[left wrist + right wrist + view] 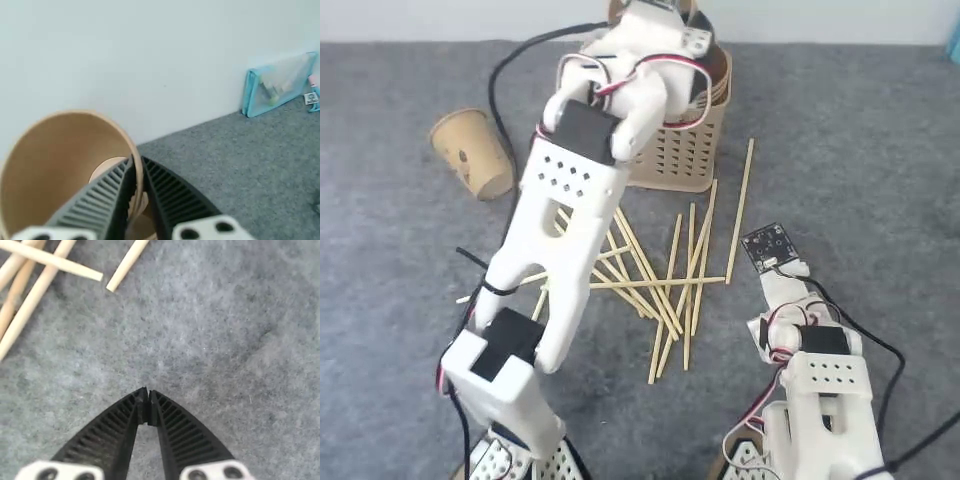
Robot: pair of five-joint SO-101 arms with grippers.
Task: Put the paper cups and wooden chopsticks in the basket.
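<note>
My left gripper point(136, 164) is shut on the rim of a brown paper cup point(55, 155), one finger inside it and one outside. From above, that cup point(719, 72) sits at the mouth of the beige perforated basket point(685, 155) at the table's far edge, under the left arm's wrist. A second paper cup point(472, 152) lies on its side to the left of the basket. Several wooden chopsticks point(665, 275) lie crossed on the grey mat in front of the basket. My right gripper point(148, 394) is shut on nothing just above the mat, beside chopstick ends point(47, 270).
The left arm point(560, 230) stretches across the chopstick pile toward the basket. The right arm point(820, 375) is folded at the front right. Cables point(500, 90) trail on the mat. A blue pouch point(280, 82) leans on the wall.
</note>
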